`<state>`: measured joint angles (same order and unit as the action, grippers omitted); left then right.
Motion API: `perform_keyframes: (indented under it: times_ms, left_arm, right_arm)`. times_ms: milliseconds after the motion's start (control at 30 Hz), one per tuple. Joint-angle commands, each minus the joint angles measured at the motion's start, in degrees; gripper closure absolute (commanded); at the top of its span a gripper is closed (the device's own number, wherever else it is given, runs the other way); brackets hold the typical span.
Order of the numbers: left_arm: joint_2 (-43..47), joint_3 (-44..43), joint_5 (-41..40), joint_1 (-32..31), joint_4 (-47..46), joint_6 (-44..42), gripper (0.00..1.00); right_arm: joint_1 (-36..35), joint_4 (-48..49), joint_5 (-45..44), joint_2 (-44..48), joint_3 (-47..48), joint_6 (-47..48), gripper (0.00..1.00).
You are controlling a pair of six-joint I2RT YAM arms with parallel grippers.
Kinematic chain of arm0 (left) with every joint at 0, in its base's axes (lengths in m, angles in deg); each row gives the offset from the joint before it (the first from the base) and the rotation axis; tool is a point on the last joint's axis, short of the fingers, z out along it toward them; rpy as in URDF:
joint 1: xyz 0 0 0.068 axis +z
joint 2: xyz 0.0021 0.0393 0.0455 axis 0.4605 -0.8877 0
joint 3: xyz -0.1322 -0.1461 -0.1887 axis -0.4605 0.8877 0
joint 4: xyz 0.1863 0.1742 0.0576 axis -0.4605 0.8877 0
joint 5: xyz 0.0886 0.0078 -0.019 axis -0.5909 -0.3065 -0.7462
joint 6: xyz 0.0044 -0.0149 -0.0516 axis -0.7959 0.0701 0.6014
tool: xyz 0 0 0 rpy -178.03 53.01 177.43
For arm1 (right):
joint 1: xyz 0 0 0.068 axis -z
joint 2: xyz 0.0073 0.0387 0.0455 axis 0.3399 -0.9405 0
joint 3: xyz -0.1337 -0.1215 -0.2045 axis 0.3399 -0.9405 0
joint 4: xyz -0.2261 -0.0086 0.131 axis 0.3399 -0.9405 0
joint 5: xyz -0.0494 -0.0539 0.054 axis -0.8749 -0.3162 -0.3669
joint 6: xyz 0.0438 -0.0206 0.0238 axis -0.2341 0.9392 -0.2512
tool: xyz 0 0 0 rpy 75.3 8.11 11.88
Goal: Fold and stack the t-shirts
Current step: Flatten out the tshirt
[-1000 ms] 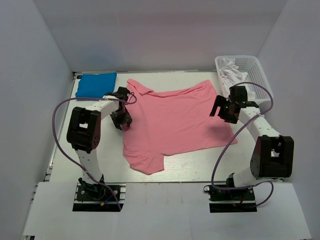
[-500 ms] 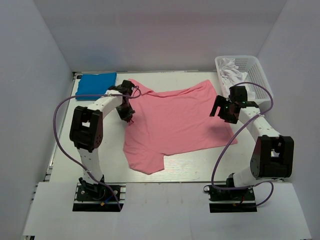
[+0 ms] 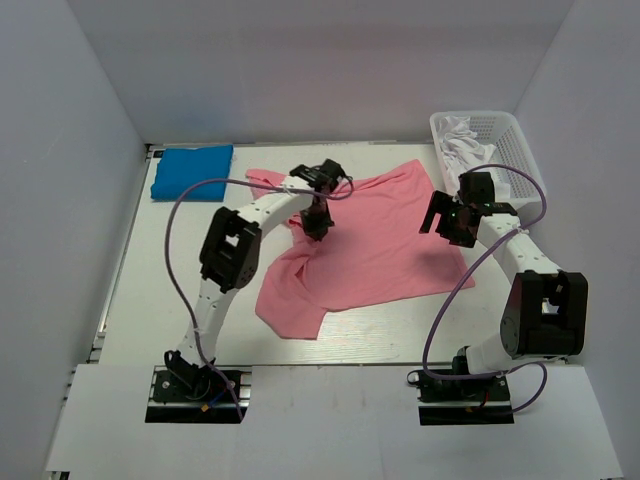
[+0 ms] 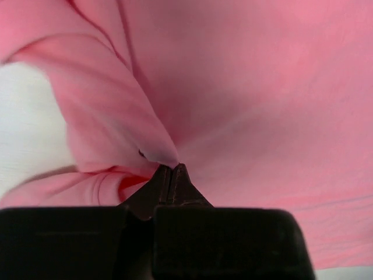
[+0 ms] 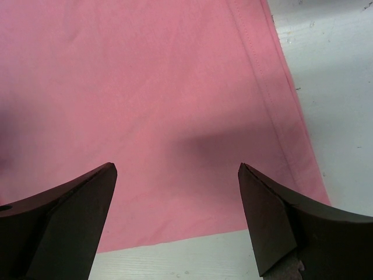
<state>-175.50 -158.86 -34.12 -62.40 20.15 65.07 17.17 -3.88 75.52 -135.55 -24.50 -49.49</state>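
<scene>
There are two t-shirts out on the tabletop (image 3: 160,290). One pink t-shirt (image 3: 390,235) lies spread across the middle, and one blue t-shirt (image 3: 192,171) sits folded in the far left corner, well apart from the pink one. A single white basket (image 3: 510,128) stands at the far right corner with white cloth (image 3: 462,140) heaped inside; how many garments that is, I cannot tell.

There are two arms. The left arm (image 3: 235,245) reaches out over the pink t-shirt, whose left side is bunched and pulled in toward the middle. The right arm (image 3: 505,245) hangs above the shirt's right edge.

From overhead both sets of fingers are too small and dark to read, and only the wrist cameras settle it. Up close, the left fingers (image 4: 165,188) are pressed together with a peak of pink cloth pinched at their tips, and folds run away from that point. The right fingers (image 5: 280,221) stand wide apart over flat pink fabric, touching nothing, with the shirt's stitched hem and bare tabletop just beside them.
</scene>
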Motion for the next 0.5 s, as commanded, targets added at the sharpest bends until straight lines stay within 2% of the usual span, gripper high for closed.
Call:
perform_keyframes:
  times_ms: [0,33,100,200,233,300,467]
  left_arm:
    - [-2.12,-6.29,2.67,-4.02,3.63,1.04,1.0]
    - [-3.08,-7.89,3.28,-4.91,3.63,1.04,1.0]
    - [-5.37,-11.93,3.28,-6.68,5.2,1.04,0.77]
    - [-5.91,-13.53,3.8,-8.52,6.53,0.52,0.22]
    - [-4.6,-12.05,2.77,-8.52,6.53,0.52,0.14]
    - [-0.66,-10.2,0.92,-8.52,6.53,-0.01,0.01]
    - [7.79,-1.78,-1.71,-5.63,2.76,-0.71,0.01]
  right_arm:
    - [0.15,-0.38,-0.93,-0.55,-0.37,0.64,0.1]
    - [0.15,-0.55,-0.93,-0.72,-0.46,0.72,0.1]
    - [0.15,-0.29,-0.93,-0.81,-0.55,0.55,0.1]
    - [0.15,-0.2,-0.75,-0.99,-0.55,0.64,0.1]
    - [0.06,-0.2,-0.49,-0.9,-0.46,0.55,0.1]
    - [-0.02,-0.29,-0.4,-0.9,-0.38,0.64,0.1]
    - [0.06,0.06,-0.4,-0.72,-0.46,0.9,0.1]
